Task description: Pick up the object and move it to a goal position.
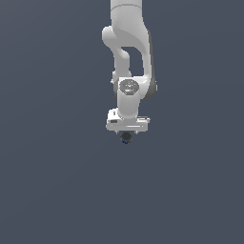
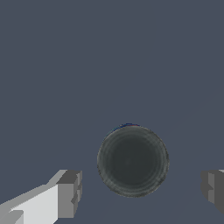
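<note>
The object (image 2: 132,161) is a small round near-black blob with a faint blue rim. In the wrist view it lies between my two grey fingertips (image 2: 70,192), with a clear gap on each side. My gripper (image 2: 141,189) is open and touches nothing. In the exterior view the object (image 1: 126,138) shows as a tiny dark blob just under the white gripper (image 1: 126,133), which points straight down. The fingers are hard to make out in that view.
The white arm (image 1: 128,47) comes down from the top of the exterior view. A plain dark grey-blue surface (image 1: 57,181) fills the rest of both views.
</note>
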Robot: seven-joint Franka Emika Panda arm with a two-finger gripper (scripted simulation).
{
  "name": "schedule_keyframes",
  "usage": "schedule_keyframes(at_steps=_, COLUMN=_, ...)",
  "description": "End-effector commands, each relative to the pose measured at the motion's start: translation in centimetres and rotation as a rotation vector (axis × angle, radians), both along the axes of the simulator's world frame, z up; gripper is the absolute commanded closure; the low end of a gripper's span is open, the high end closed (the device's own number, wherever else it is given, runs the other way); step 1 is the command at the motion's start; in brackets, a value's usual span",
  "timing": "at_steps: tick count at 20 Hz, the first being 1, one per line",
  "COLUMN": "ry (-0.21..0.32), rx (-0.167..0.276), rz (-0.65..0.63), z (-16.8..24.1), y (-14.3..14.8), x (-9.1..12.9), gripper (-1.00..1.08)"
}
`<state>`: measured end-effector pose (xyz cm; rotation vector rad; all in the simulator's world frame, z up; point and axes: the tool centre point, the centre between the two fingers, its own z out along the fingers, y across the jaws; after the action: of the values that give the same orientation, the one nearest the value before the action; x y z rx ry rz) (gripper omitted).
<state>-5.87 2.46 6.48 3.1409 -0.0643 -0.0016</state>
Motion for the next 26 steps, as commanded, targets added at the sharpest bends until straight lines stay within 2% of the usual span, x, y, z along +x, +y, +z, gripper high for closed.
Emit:
schedule_keyframes(at_steps=1, ry=0.000, rx=0.000, rz=0.000, z=0.0, y=0.0, x=0.0, gripper=-0.92)
schedule_keyframes(at_steps=20, ry=-0.001, rx=0.000, rz=-0.001, z=-5.1, y=0.0, x=-0.1, gripper=-0.92)
schedule_keyframes(at_steps=21, ry=-0.001, rx=0.000, rz=-0.001, z=-5.1, y=0.0, x=-0.1, gripper=1.08)
schedule_keyframes(at_steps=26, ry=-0.001, rx=0.000, rz=-0.001, z=-5.1, y=0.0, x=-0.1, gripper=1.08)
